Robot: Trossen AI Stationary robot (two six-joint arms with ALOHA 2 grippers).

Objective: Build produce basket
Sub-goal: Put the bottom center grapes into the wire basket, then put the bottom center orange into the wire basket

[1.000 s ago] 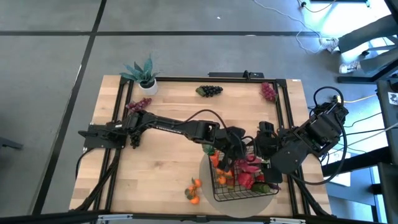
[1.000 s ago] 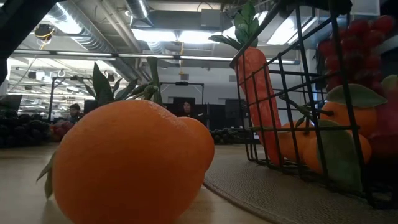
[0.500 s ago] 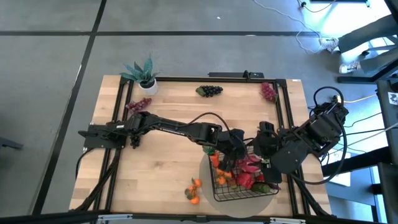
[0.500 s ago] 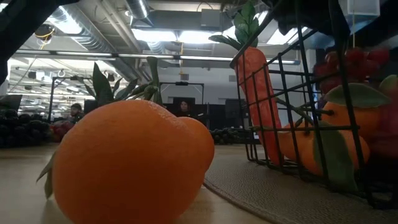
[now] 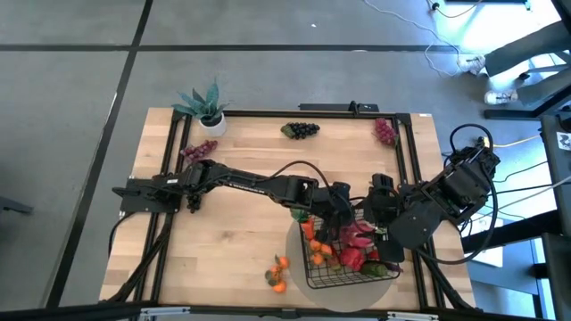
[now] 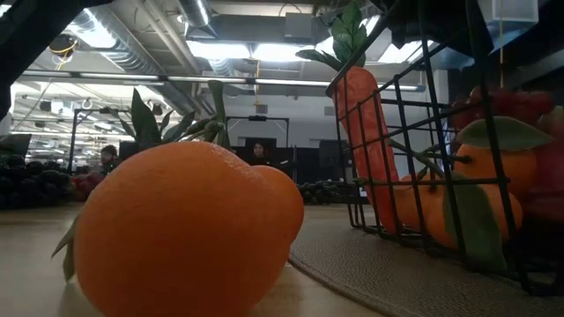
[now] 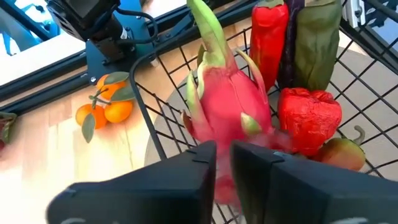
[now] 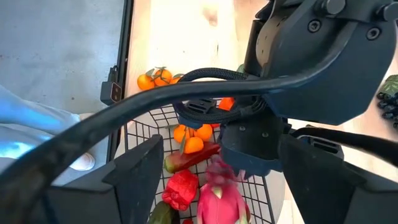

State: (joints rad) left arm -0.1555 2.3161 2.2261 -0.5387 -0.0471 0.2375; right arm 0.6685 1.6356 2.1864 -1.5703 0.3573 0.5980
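Basket (image 5: pixel 314 267) sits on my table at about five o'clock from centre, on a round grey mat (image 5: pixel 297 245), already partly filled. Inside I see a pink dragon fruit (image 7: pixel 229 112), red peppers (image 7: pixel 309 118), a green pepper (image 7: pixel 317 37), small oranges (image 8: pixel 193 137) and a carrot (image 6: pixel 366 141) leaning upright against the basket's nine o'clock wall.

My left gripper (image 7: pixel 222 168) reaches across the table into the basket, just above the dragon fruit. Its fingers (image 7: pixel 186 180) stand close together with a narrow gap, a bunch of red grapes showing through. I cannot tell whether they pinch the bunch or have just let it go.

My right gripper (image 8: pixel 217 180) waits at the basket's three o'clock side, jaws wide apart and empty.

I judge this the placing of the red grapes. The next move calls for the left jaws to open fully and the arm to lift straight up, clear of the wire rim.

More produce waits outside: an orange cluster (image 5: pixel 279 273) just beside the basket at nine o'clock, dark grapes (image 5: pixel 302 130) at twelve, red grapes (image 5: pixel 385 132) at one, purple grapes (image 5: pixel 198 149) at ten.

Against the frames a second ago, the arms barely move; the left jaws have parted slightly, and the red shapes low in the basket sit a little lower.
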